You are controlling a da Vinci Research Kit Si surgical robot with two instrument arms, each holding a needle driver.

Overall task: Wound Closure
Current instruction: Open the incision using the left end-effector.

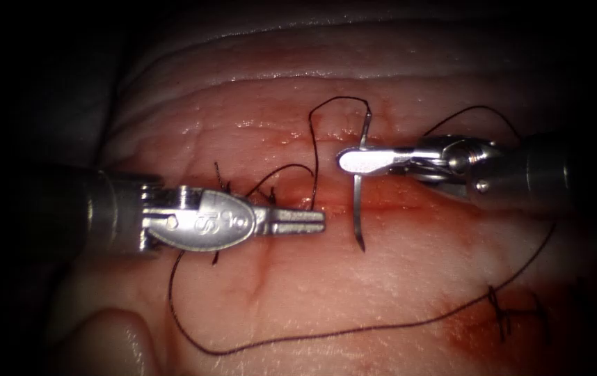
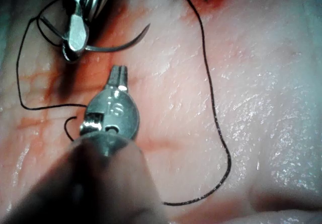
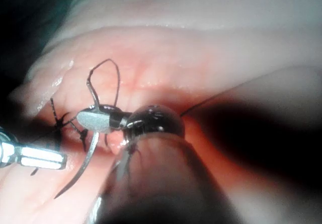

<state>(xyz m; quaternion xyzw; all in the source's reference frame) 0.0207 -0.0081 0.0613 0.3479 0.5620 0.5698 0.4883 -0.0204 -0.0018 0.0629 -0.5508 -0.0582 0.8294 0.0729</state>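
Observation:
My right tool (image 1: 348, 161) comes in from the right, jaws shut on the curved needle (image 1: 358, 202) about a third of the way from its thread end. The needle hangs free above the cut (image 1: 410, 205), point down toward the near side and not in the tissue (image 1: 382, 278). The right wrist view shows the same grip (image 3: 94, 120) and the needle (image 3: 83, 171). My left tool (image 1: 310, 223) lies just left of the needle with its jaws shut and nothing in them; its jaws (image 2: 119, 75) point at the needle (image 2: 121, 45). Dark thread (image 1: 312, 334) runs from the needle's upper end in a small loop over the far side of the cut.
A tied stitch with short cut ends (image 1: 222, 182) sits by the left tool's wrist. Another knot (image 1: 506, 313) lies at the lower right in a patch of red fluid (image 1: 465, 327). A thread loop (image 1: 340, 101) arches above the needle's thread end.

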